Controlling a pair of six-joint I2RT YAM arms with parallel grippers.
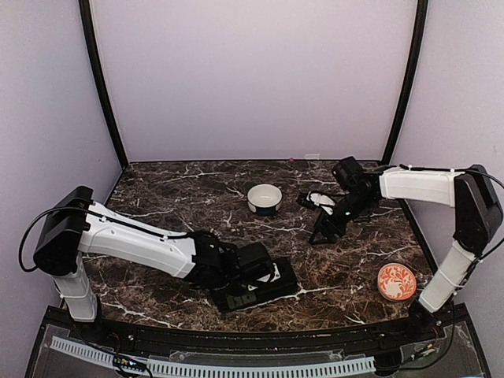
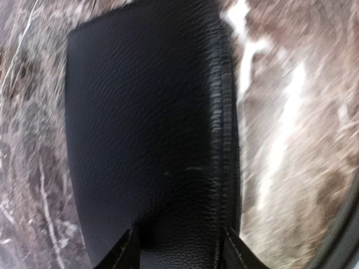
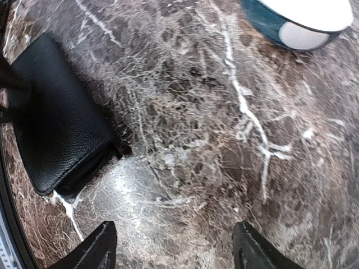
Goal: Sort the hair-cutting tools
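Observation:
No hair-cutting tools show in any view. A flat black leather-look case (image 1: pixel 256 290) lies at the near middle of the marble table. My left gripper (image 1: pixel 258 272) sits low over it. In the left wrist view the case (image 2: pixel 146 129) fills the frame, and the left gripper (image 2: pixel 179 251) has its jaws apart, one fingertip (image 2: pixel 233 249) by the case's stitched edge and the other over its top. My right gripper (image 1: pixel 321 234) points down at bare marble right of centre. The right gripper (image 3: pixel 174 246) is wide open with nothing between its fingers.
A white round bowl (image 1: pixel 264 198) with a dark band stands behind the centre, and shows as the bowl (image 3: pixel 297 22) in the right wrist view. An orange patterned round dish (image 1: pixel 396 281) lies near the right arm's base. The case (image 3: pixel 56 123) shows at the right wrist view's left.

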